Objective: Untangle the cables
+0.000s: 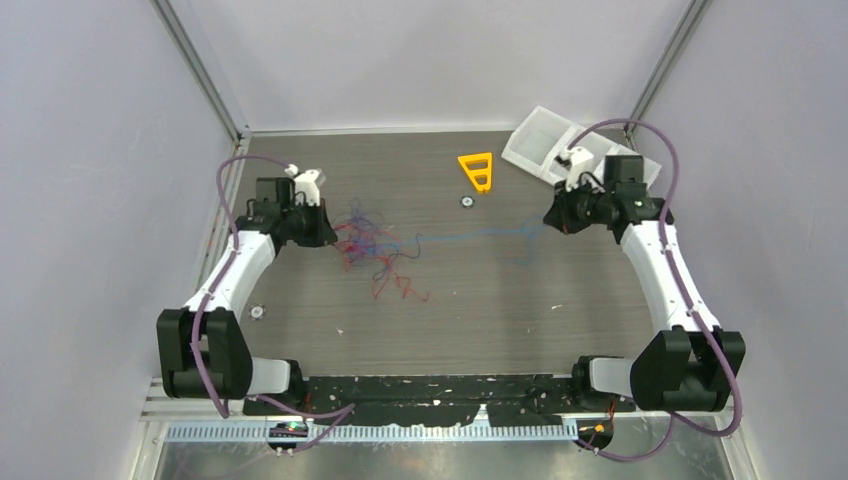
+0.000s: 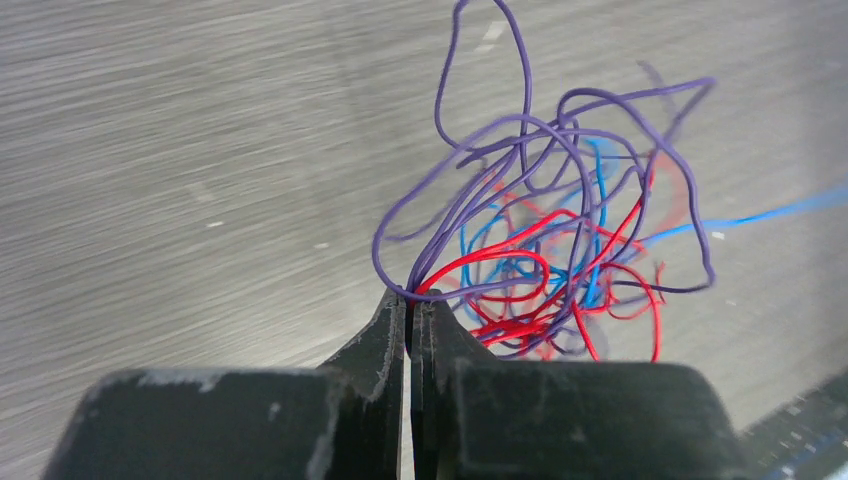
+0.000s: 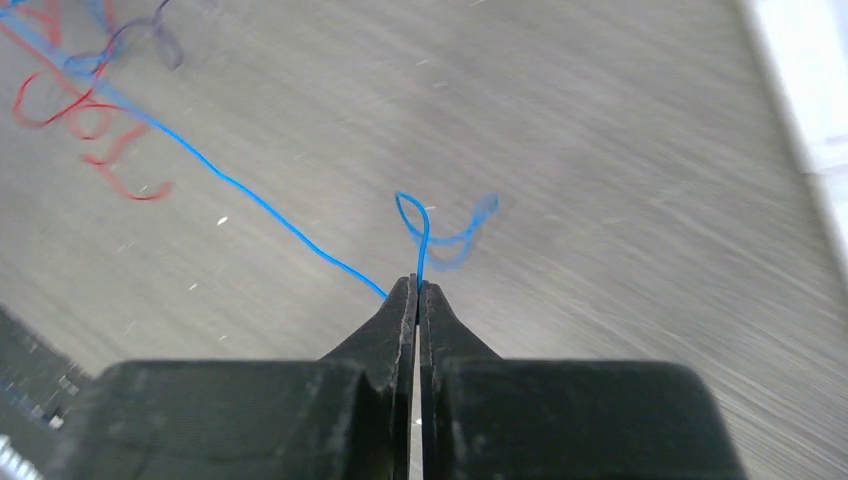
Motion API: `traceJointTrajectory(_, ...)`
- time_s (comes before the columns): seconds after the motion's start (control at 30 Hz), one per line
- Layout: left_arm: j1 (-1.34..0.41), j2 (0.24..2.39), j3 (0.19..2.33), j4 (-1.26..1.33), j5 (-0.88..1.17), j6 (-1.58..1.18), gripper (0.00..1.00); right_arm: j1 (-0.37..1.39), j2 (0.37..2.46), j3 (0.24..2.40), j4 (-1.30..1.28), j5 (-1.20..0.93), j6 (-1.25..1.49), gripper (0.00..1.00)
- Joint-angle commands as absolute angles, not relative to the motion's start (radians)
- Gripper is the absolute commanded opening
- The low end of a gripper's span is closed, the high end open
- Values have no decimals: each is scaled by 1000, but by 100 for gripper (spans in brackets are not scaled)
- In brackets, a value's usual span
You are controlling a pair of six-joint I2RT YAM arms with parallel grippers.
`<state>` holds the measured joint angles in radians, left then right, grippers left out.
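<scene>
The step in hand looks to be drawing one blue strand [image 3: 290, 232] out of the cables [image 2: 545, 255]. The left gripper [image 2: 411, 305] is pinched tight on purple and red wires at the clump's edge; the right gripper [image 3: 417, 290] is pinched on the blue strand, which runs nearly taut across the table [image 1: 500, 320] between them. Next, I judge, the right arm should pull further right while the left anchors, gently, lest the knot tighten. The clump sits left of centre, just right of the left gripper; it is thin red, blue and purple loops, loosely snarled, with red tails trailing nearward; whether the blue runs free inside is hard to tell.
</scene>
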<state>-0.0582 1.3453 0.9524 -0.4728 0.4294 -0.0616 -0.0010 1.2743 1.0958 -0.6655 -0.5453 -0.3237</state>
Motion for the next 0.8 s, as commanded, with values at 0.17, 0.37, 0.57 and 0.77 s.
traceJointTrajectory(0.17, 123, 1483, 999, -533, 253, 111, 0, -195, 1182, 1291, -631, -537, -362, 5)
traceJointTrajectory(0.37, 124, 1489, 976, -531, 373, 114, 0, -212, 1166, 1328, -641, -703, -309, 5)
traceJointTrajectory(0.57, 75, 1405, 980, -549, 533, 91, 0, -202, 1162, 1359, -602, -873, -207, 5)
traceJointTrajectory(0.77, -71, 1314, 974, -555, 541, 92, 0, -134, 1195, 1389, -514, -866, -129, 5)
